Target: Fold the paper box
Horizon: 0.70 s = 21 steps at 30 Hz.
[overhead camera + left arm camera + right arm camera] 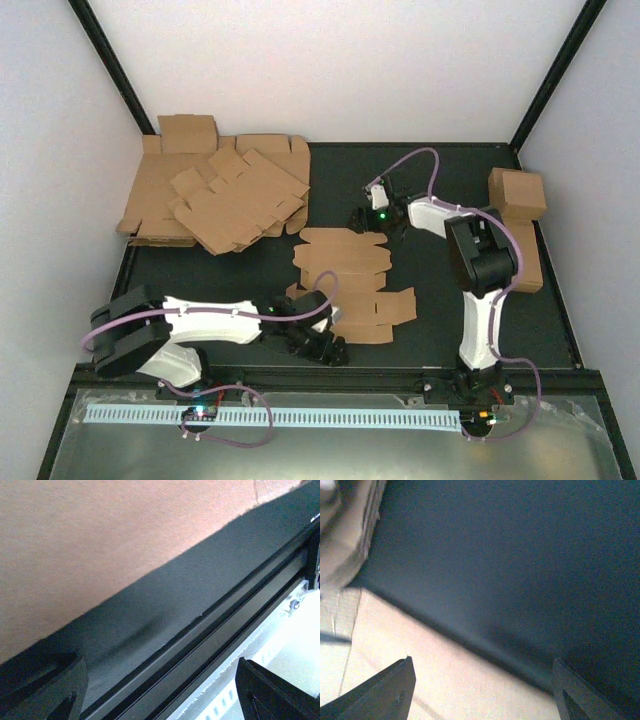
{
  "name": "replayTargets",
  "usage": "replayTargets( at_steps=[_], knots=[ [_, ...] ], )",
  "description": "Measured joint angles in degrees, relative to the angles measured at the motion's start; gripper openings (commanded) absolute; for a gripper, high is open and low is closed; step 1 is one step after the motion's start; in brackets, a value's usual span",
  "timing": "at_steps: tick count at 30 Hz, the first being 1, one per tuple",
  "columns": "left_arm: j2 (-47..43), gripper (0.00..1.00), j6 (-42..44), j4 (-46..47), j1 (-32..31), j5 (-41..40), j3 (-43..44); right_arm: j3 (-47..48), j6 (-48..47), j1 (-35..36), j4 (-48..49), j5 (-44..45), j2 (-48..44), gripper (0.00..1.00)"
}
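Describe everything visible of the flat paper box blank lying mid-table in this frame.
The paper box is an unfolded brown cardboard blank with tabbed flaps and crease lines. It appears to lie flat on the dark table, mid-workspace, with no panel visibly raised. The left pincer sits open by its near edge and the right pincer open by its far edge. Neither holds it, and contact cannot be told.

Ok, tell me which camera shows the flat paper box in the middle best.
Top external: the whole paper box lies flat, flaps and tabs outlined. The left wrist view shows only a featureless brown stretch, the right wrist view only one pale edge.
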Motion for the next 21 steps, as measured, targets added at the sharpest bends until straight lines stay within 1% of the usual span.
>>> replayTargets(
  at_steps=[5,13,17,21],
  knots=[
    [-4.09,0.84,-0.81,0.35,2.21,-2.19,-3.39,-11.06,-0.20,0.04,0.09,0.39,-8.15,0.76],
    [-12.85,0.84,-1.11,-0.44,6.51,-6.47,-8.57,-31.98,2.56,0.13,2.12,1.79,-25.11,0.78],
    [-16.57,0.85,-0.81,-1.90,9.49,-8.57,-10.64,-39.41,6.12,0.26,2.80,2.67,-32.57,0.80],
    [-18.16,0.85,0.44,-2.34,12.83,-9.46,-11.30,-43.67,9.01,0.31,1.42,4.87,-38.29,0.80]
  ],
)
